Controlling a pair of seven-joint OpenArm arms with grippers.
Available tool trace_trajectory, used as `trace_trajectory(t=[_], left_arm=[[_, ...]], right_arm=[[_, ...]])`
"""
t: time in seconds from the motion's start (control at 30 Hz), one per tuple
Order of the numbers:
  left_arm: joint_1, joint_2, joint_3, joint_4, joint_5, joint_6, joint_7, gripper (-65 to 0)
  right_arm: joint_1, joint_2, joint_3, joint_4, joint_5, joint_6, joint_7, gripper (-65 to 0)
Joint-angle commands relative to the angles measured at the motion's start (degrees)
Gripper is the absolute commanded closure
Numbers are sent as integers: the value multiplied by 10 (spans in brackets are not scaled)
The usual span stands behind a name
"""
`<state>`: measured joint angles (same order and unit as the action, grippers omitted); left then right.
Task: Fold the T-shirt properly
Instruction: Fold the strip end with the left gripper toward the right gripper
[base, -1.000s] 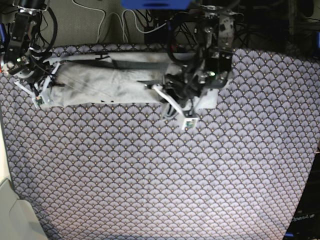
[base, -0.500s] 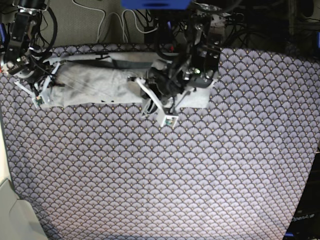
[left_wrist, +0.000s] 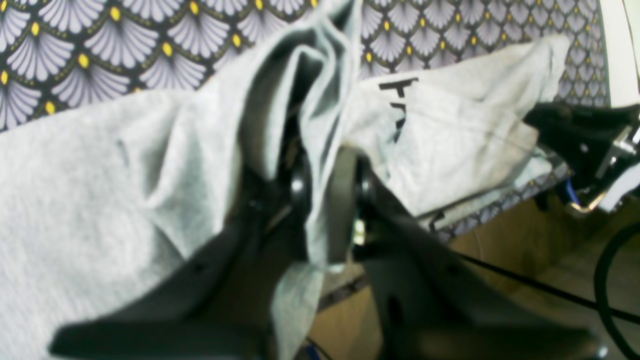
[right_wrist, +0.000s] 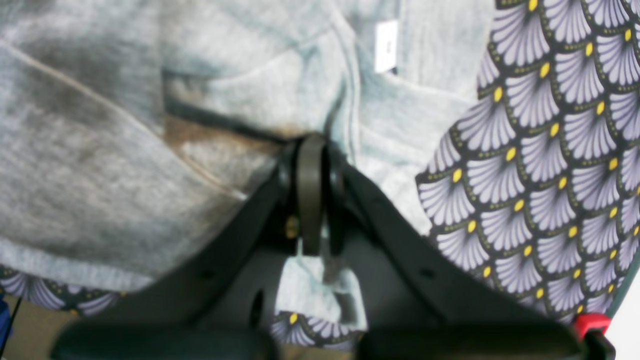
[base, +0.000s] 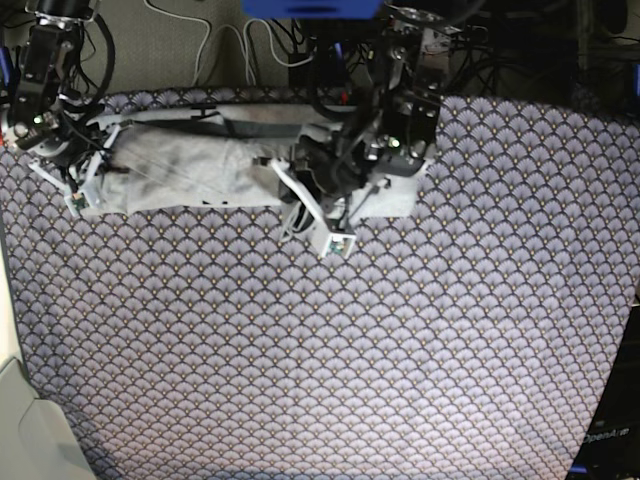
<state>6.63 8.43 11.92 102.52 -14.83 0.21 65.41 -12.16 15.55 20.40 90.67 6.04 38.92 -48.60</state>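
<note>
The light grey T-shirt (base: 190, 165) lies as a long bunched band along the far side of the table. My left gripper (base: 305, 168) is over the band's middle. In the left wrist view its jaws are shut on a raised fold of the T-shirt (left_wrist: 190, 165), with my left gripper (left_wrist: 325, 195) pinching the cloth. Black lettering (left_wrist: 400, 105) shows just beyond. My right gripper (base: 98, 165) is at the band's left end. In the right wrist view my right gripper (right_wrist: 311, 155) is shut on the T-shirt (right_wrist: 90, 165) near a white label (right_wrist: 386, 45).
The purple-grey fan-patterned tablecloth (base: 350, 350) covers the whole table. Cables and dark equipment (base: 290, 40) crowd the space behind the far edge. A pale object (base: 25, 420) sits at the near left corner, a black box (base: 610, 430) at the near right.
My left gripper has carried the right part of the T-shirt leftward over the band, and is still moving. The right arm has held still.
</note>
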Motion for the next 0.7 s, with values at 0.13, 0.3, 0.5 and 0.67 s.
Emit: trace_trajectory(t=[0.13, 0.3, 0.5, 0.67], left_arm=[[-4, 6, 22, 13, -23, 0, 1, -169], [-7, 6, 23, 13, -23, -3, 0, -319], [-8, 6, 23, 25, -24, -3, 0, -428], [-3, 6, 19, 90, -50, -4, -1, -427]], right_arm=[[-12, -3, -25, -2, 12, 11, -11, 0], [-13, -3, -26, -2, 12, 11, -11, 0], [-15, -3, -26, -2, 12, 11, -11, 0], [-15, -3, -26, -2, 12, 11, -11, 0]])
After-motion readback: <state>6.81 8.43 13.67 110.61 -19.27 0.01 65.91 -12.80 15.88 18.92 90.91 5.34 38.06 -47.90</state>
